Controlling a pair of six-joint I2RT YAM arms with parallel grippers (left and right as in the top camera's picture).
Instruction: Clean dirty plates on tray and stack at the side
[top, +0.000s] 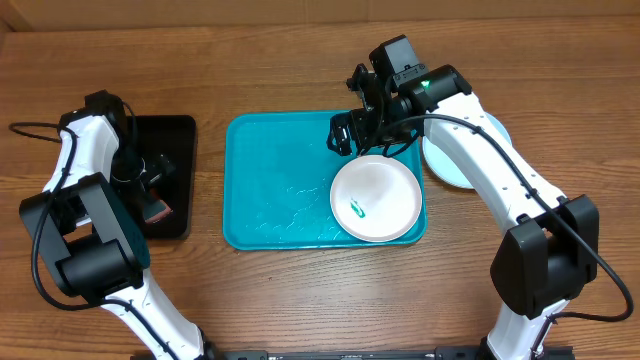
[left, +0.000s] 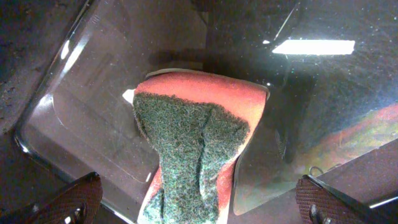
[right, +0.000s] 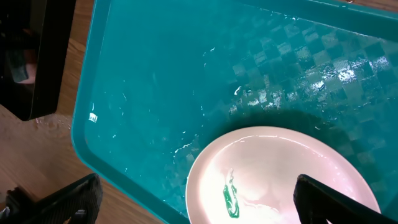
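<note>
On the wooden table the smudged white plate lies in the tray's near right corner beneath the spread right gripper, unwiped; the left gripper, spread over the sponge, likely must grasp it next.

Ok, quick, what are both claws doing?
Left gripper: open, empty, over the orange sponge with green scrubber.
Right gripper: open, empty, near the round white plastic plate.

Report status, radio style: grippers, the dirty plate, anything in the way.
Left gripper open above sponge, black tray. Right gripper open over white plate, green smudge, on turquoise tray. Nothing blocking.
</note>
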